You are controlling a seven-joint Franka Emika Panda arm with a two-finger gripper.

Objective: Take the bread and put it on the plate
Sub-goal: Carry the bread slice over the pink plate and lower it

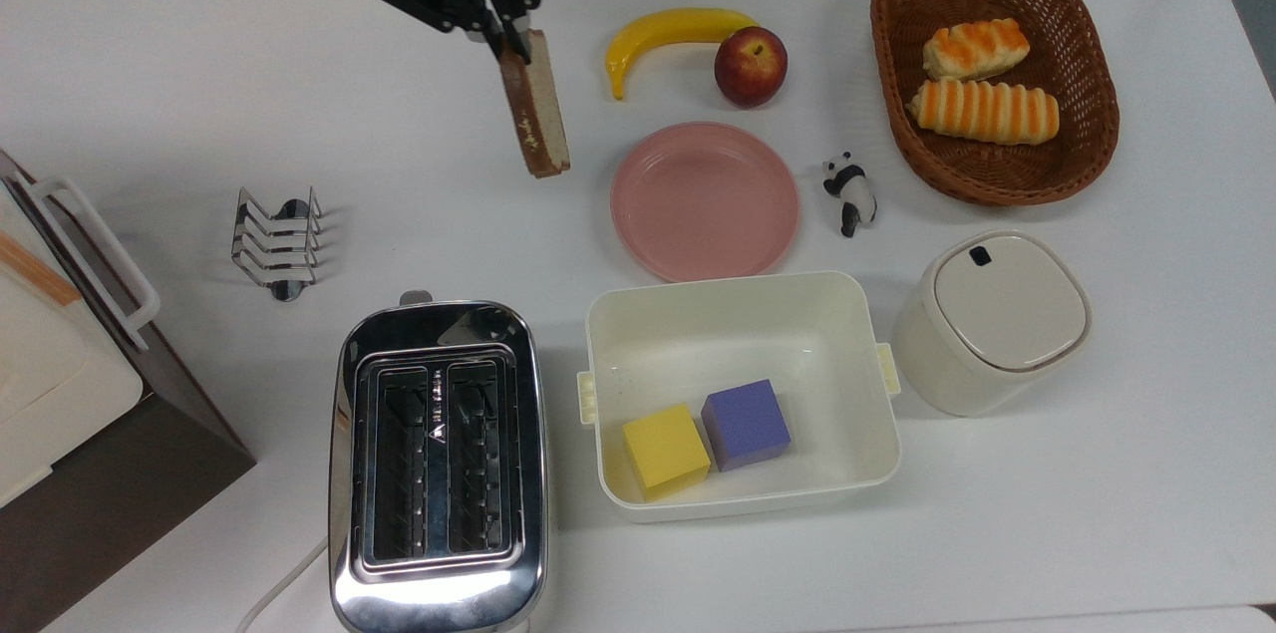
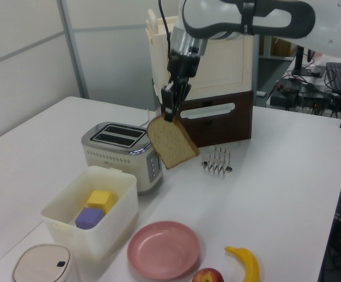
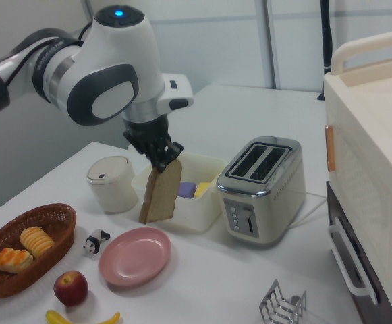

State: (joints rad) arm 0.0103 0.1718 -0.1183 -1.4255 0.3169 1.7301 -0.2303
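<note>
One white table [image 1: 199, 115] carries everything here, and the biggest thing on it is the brown and cream cabinet [image 2: 208, 88] at the top view's left edge. Next in size come the chrome toaster [image 1: 439, 464] with both slots empty, the cream tub [image 1: 743, 314] holding a yellow block [image 1: 665, 449] and a purple block [image 1: 746, 424], and the wicker basket [image 1: 1087, 145] with two striped rolls. The lidded canister [image 1: 987, 319] stands at the tub's right in the top view.

The pink plate [image 1: 704, 200] lies bare between the tub and the fruit, nothing on it yet. The claw [image 1: 506, 43] pinches the bread [image 1: 535, 115] by its upper edge, so the slice hangs in the air, edge-on in the top view and tilted in the left view. It hangs just off the plate's rim, on the top view's left.

Judging by this, the pick-up is done and the carry is nearly over; what remains is to bring the slice over the plate, lower it and let go.
</note>
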